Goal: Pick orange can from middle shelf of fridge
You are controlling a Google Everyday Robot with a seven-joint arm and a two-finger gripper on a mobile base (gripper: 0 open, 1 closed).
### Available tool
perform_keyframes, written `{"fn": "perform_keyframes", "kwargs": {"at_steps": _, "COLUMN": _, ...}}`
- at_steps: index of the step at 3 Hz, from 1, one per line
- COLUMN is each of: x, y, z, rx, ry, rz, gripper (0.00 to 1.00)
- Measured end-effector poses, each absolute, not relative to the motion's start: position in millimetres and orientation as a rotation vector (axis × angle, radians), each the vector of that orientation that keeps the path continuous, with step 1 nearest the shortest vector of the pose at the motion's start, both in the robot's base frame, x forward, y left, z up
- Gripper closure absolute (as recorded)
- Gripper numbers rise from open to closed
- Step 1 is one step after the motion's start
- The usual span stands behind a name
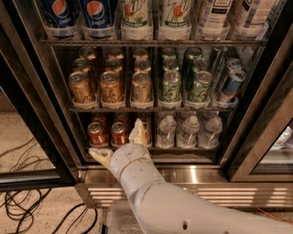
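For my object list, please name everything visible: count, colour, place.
Fridge: one, black-framed.
Pepsi bottles: two, blue, top left.
7UP bottles: two, white and green, top middle.
Pale bottles: two, top right.
Orange cans: three columns, middle shelf left.
Green cans: two columns, middle centre.
Blue cans: one column, middle right.
Red cans: three columns visible, bottom left.
Water bottles: three, clear, bottom right.
Cables: several, black, floor left.
Arm: one, white, foreground.
End effector: one, cream, open, before red cans.

The gripper was level with the bottom rack of the fridge, below the middle shelf, its fingers spread wide with nothing between them. Orange cans stood in three columns on the shelf's left side, with green cans to their right.
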State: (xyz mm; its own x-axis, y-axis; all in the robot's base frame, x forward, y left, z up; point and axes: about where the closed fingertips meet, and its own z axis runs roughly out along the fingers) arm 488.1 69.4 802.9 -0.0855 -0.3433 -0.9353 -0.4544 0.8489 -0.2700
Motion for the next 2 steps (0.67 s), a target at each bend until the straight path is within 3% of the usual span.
{"fn": "perform_keyframes", "kwargs": {"at_steps": 1, "x": 503.9, "y": 69.3, "z": 807.4, "rx": -0.583, "ry": 1.652, "rz": 0.091, "gripper": 0.37}}
{"fn": "perform_keyframes", "kwargs": {"at_steps": 2, "x": 513.9, "y": 71.9, "z": 815.9, "rx": -0.575, "ry": 1.613, "rz": 0.062, "gripper": 0.41}}
